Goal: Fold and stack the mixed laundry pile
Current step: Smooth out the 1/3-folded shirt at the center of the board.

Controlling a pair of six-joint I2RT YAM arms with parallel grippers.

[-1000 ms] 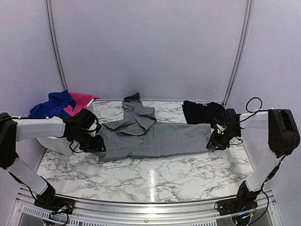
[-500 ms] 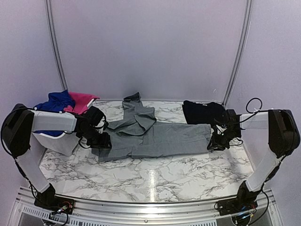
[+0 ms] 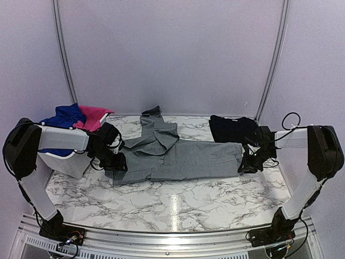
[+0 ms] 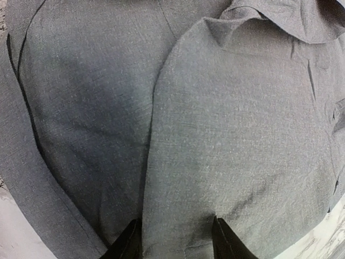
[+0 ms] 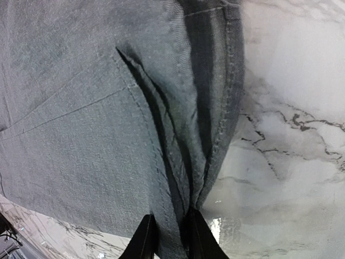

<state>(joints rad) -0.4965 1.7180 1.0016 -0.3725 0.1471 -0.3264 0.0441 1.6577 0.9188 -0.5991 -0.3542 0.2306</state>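
Left arm (image 3: 59,139) and right arm (image 3: 294,136) reach low to opposite ends of the shirt (image 3: 183,156). Left gripper (image 4: 175,240): half open, astride flat cloth. Right gripper (image 5: 170,234): pinching the hem fold.

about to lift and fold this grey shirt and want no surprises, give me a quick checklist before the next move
1. right gripper pinching the grey shirt at its hem: ok, a fold runs in between its fingers.
2. left gripper holding the shirt: cannot tell, its fingers straddle flat cloth.
3. shirt lying flat: not ok, a flap is bunched over its middle.
4. black garment apart from the shirt: cannot tell, they meet at the far right corner.
5. blue piece and pink piece out of the way: ok, piled at the basket.
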